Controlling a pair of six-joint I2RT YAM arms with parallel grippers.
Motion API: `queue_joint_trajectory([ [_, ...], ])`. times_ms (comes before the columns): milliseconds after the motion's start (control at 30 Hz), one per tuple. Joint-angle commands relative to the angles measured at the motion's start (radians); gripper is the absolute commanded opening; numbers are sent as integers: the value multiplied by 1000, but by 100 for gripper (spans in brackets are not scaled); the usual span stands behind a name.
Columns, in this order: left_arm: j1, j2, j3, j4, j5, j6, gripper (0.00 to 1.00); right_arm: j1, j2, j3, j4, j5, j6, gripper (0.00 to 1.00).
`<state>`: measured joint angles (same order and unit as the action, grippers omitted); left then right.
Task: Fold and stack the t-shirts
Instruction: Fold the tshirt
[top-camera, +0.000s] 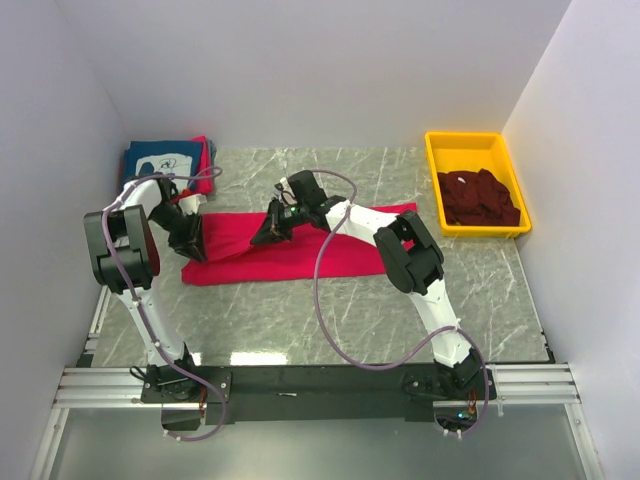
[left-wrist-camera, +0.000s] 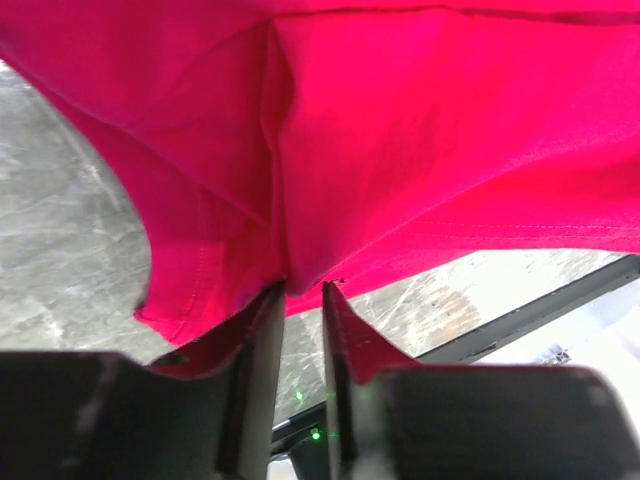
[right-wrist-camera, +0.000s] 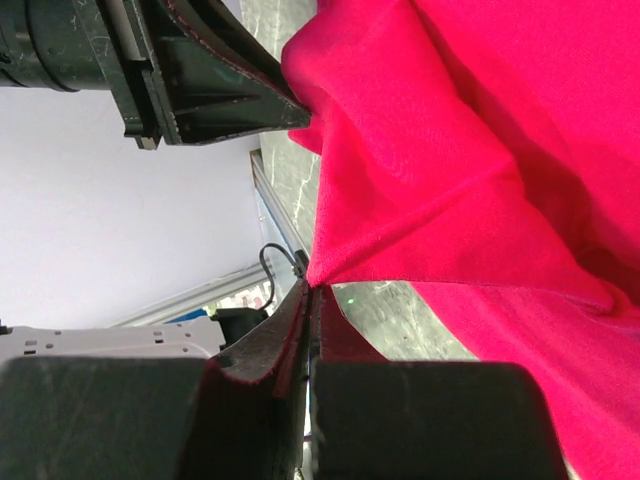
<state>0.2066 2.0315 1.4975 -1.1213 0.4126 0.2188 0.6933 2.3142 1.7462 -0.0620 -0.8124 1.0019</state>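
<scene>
A bright red t-shirt (top-camera: 340, 252) lies as a long folded strip across the middle of the table. My left gripper (top-camera: 192, 243) is at its left end. In the left wrist view its jaws (left-wrist-camera: 303, 288) stand slightly apart, with a fold of the red cloth (left-wrist-camera: 420, 150) at their tips and bare table showing between them. My right gripper (top-camera: 268, 236) is over the strip's back edge, shut on a lifted point of the red cloth (right-wrist-camera: 480, 150), pinched at the tips (right-wrist-camera: 311, 288). A navy t-shirt with a white print (top-camera: 160, 160) tops a stack at the back left.
A yellow bin (top-camera: 432, 180) at the back right holds dark maroon t-shirts (top-camera: 480, 198). A red edge (top-camera: 206, 152) shows beside the navy shirt. White walls close in the table on three sides. A metal rail (top-camera: 300, 385) runs along the near edge.
</scene>
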Motion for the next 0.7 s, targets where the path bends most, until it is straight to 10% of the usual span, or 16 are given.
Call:
queue_joint_trajectory([
  [0,-7,-19,-2,26,35,-19,24,-11,16,3,28,-22,-5,0],
  [167,-7,-16,38,31,46,-33,1,-26,20,4,8,-14,-45,0],
  [667,-6,-33,63,28,77,-45,1,-72,76,58,-29,-5,-154,0],
])
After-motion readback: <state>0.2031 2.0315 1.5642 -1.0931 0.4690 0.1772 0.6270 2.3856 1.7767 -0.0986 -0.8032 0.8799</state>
